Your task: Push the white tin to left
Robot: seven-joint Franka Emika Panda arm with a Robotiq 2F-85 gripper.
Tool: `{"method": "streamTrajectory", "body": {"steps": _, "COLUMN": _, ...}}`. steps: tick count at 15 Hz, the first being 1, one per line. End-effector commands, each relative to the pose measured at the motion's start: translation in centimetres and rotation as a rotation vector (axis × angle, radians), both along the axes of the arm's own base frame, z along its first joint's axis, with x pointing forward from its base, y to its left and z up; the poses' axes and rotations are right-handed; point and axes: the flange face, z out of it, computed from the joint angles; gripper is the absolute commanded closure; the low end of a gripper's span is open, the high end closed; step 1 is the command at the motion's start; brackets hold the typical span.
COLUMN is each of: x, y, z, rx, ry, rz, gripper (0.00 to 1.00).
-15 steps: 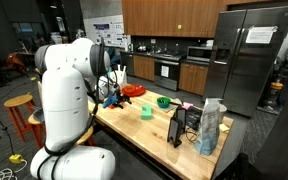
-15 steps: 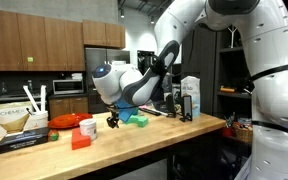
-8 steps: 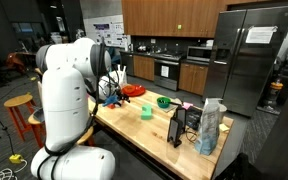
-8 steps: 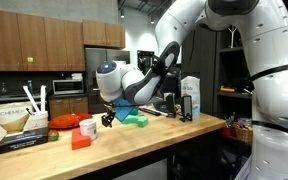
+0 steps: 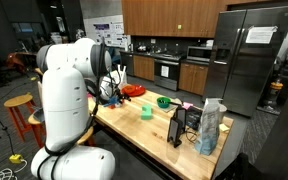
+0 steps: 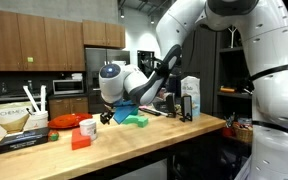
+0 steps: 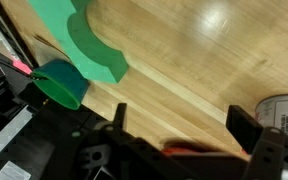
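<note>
The white tin (image 6: 88,127) is a small squat cylinder standing on the wooden counter (image 6: 174,132), just right of a red bowl (image 6: 66,121). My gripper (image 6: 105,118) hangs low over the counter, close to the tin's right side. In the wrist view the tin (image 7: 284,112) shows at the right edge, just outside the right finger (image 7: 246,128). The gripper (image 7: 182,125) is open with only bare wood between its fingers. In an exterior view (image 5: 109,95) the arm hides the tin.
A red block (image 6: 81,140) lies in front of the tin. A green flat piece (image 7: 89,40) lies beside the gripper. A cream cup (image 5: 147,111), a green bowl (image 5: 164,101), black speakers and a bag (image 5: 211,128) stand further along the counter.
The wrist has shifted slightly and the gripper has edged closer to the white tin. The tin has not moved.
</note>
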Motion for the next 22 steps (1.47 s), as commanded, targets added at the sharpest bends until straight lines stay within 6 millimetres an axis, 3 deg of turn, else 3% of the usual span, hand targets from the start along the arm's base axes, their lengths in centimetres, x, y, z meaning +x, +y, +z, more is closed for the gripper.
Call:
{"method": "streamTrajectory", "body": {"steps": 1, "x": -0.4, "y": -0.3, "z": -0.1, "rx": 0.024, "ry": -0.083, "rz": -0.049, "gripper": 0.0}}
{"method": "streamTrajectory", "body": {"steps": 10, "x": -0.9, "y": 0.0, "z": -1.2, "rx": 0.018, "ry": -0.247, "rz": -0.232, "gripper": 0.0}}
{"method": "streamTrajectory", "body": {"steps": 14, "x": -1.7, "y": 0.2, "z": -2.3, "rx": -0.049, "ry": -0.07, "rz": -0.232, "gripper": 0.0}}
{"method": "streamTrajectory", "body": {"steps": 17, "x": -1.7, "y": 0.2, "z": -1.7, "rx": -0.036, "ry": 0.081, "rz": -0.121, "gripper": 0.0}}
{"method": "streamTrajectory", "body": {"steps": 22, "x": -0.4, "y": 0.3, "z": -0.9, "rx": 0.205, "ry": 0.097, "rz": 0.07, "gripper": 0.0}}
